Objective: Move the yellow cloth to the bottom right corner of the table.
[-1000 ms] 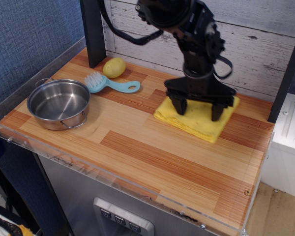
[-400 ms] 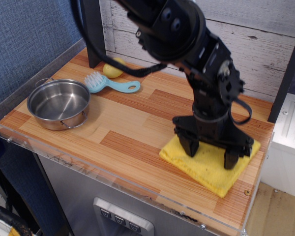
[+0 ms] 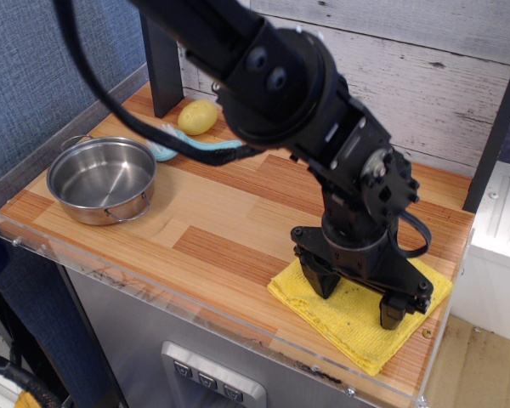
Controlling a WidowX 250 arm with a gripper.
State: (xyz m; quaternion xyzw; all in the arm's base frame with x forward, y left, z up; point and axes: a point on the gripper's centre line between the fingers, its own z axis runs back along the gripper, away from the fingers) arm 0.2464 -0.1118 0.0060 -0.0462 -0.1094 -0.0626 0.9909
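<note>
The yellow cloth lies flat at the near right corner of the wooden table, one corner close to the acrylic rim. My black gripper stands on top of it, fingers spread wide. The left fingertip and right fingertip both rest on the cloth's surface. The jaws stand open; no fold of cloth shows pinched between them. The arm hides part of the cloth's far side.
A steel pot stands at the left of the table. A small yellow potato-like ball lies at the back left. A light blue brush lies beside it, partly hidden by the arm. A black post rises behind.
The gripper has dragged the yellow cloth from the back right of the table forward to the near right corner. The pot and ball have not moved.
</note>
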